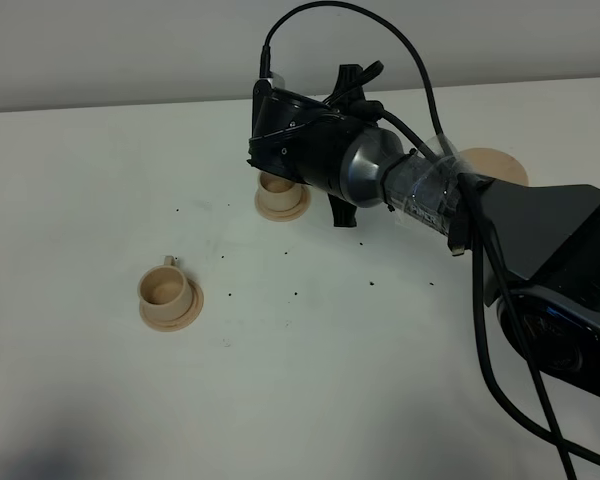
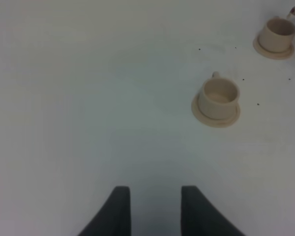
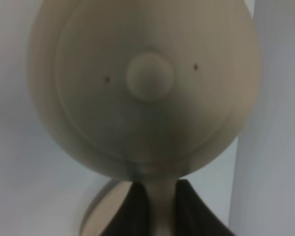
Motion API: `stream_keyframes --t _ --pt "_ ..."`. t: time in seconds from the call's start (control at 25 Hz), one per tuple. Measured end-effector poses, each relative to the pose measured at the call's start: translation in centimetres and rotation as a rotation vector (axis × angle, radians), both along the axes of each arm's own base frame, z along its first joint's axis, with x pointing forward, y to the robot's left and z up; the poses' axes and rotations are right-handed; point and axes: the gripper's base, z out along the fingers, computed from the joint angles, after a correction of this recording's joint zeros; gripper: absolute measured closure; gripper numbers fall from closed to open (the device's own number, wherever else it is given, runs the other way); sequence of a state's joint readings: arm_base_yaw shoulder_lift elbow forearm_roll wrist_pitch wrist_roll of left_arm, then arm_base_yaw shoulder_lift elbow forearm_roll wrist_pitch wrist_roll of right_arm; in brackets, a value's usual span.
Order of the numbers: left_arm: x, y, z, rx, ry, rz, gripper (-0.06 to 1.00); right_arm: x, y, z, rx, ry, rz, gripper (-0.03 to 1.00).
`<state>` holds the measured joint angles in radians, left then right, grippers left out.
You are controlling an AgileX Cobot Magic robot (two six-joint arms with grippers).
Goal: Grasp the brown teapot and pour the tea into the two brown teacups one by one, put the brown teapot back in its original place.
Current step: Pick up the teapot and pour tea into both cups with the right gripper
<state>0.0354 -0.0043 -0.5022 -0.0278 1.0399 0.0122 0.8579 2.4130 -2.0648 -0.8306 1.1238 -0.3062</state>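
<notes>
In the right wrist view the brown teapot point(image 3: 147, 83) fills the frame, lid knob toward the camera. My right gripper point(image 3: 160, 204) is shut on its loop handle. In the exterior high view the right gripper point(image 1: 285, 150) hangs over the far teacup point(image 1: 282, 198) on its saucer and hides the teapot. The near teacup point(image 1: 167, 288) stands on its saucer at the left. The wide round saucer point(image 1: 498, 165) lies bare behind the right arm. My left gripper point(image 2: 155, 211) is open and empty over the bare table, short of the near teacup point(image 2: 219, 97) and far teacup point(image 2: 277, 34).
Small dark specks point(image 1: 298, 293) are scattered on the white table point(image 1: 310, 380) around the cups. The right arm's black cable point(image 1: 500, 380) loops down at the right edge. The left arm does not show in the exterior high view.
</notes>
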Motion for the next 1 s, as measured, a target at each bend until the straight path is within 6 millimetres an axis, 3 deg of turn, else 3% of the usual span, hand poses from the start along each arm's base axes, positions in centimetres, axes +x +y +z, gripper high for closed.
stream_keyframes --t 1.0 --pt "0.00 0.00 0.00 0.000 0.000 0.000 0.65 -0.27 0.78 0.23 -0.082 -0.036 0.101 0.84"
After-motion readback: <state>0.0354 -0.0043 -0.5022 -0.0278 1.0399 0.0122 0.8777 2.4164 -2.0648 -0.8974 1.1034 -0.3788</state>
